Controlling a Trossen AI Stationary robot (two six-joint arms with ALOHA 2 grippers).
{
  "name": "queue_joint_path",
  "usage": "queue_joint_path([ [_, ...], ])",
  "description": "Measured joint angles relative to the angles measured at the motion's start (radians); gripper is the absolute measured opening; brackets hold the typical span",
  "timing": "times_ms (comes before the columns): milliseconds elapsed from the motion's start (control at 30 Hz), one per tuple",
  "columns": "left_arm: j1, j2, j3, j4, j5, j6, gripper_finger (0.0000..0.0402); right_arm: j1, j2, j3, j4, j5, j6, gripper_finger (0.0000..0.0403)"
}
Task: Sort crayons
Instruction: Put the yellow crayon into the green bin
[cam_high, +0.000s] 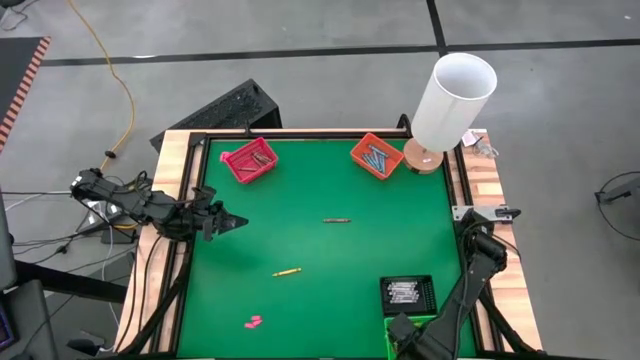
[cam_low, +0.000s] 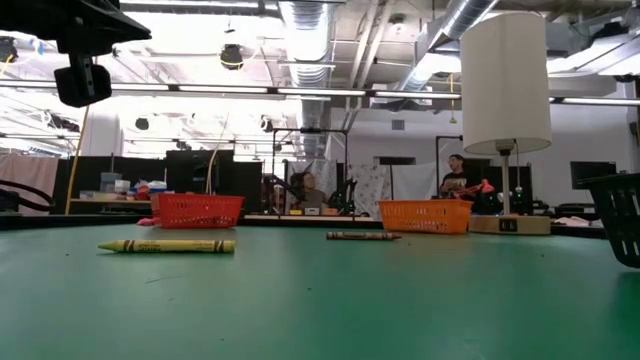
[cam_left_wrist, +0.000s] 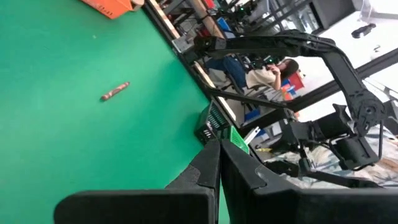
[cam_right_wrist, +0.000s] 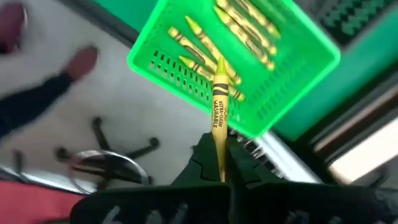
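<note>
My right gripper (cam_right_wrist: 222, 163) hangs over the green basket (cam_right_wrist: 292, 56) at the table's near right corner, shut on a yellow crayon (cam_right_wrist: 219, 106). The basket holds several yellow crayons (cam_right_wrist: 245, 28). A second yellow crayon (cam_high: 287, 271) and a brown crayon (cam_high: 337, 220) lie flat on the green mat. My left gripper (cam_high: 235, 222) is shut and empty above the mat's left side. Brown crayons lie in the red basket (cam_high: 250, 160), blue ones in the orange basket (cam_high: 375, 155), and pale ones in the black tray (cam_high: 405, 293). My right gripper pinches the yellow crayon's blunt end (cam_right_wrist: 219, 157) between its two fingers (cam_right_wrist: 244, 169). They come from above, pointing steeply down, and lie along the crayon. The crayon sticks out past the fingertips, tip toward the green basket, lifted clear above it.
A lamp with a white shade (cam_high: 452, 95) stands on a wooden base at the far right corner. A small pink lump (cam_high: 253, 321) lies near the front edge. A raised wooden frame (cam_high: 180, 170) borders the mat. People sit beyond the table's far edge (cam_low: 305, 190).
</note>
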Motion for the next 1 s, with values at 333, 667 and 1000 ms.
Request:
queue_joint_path([
  [333,0.0,0.0,0.0,-0.031,-0.017,-0.001,0.0,-0.014,-0.001,-0.112,0.001,0.011,-0.558,0.0],
  [667,0.001,0.0,0.0,-0.027,-0.04,-0.001,0.0,0.015,-0.016,-0.235,0.162,0.04,-0.685,0.0],
  [1000,0.001,0.0,0.0,-0.026,-0.113,-0.032,0.0,0.022,-0.085,-0.434,0.34,0.094,-0.644,0.0],
])
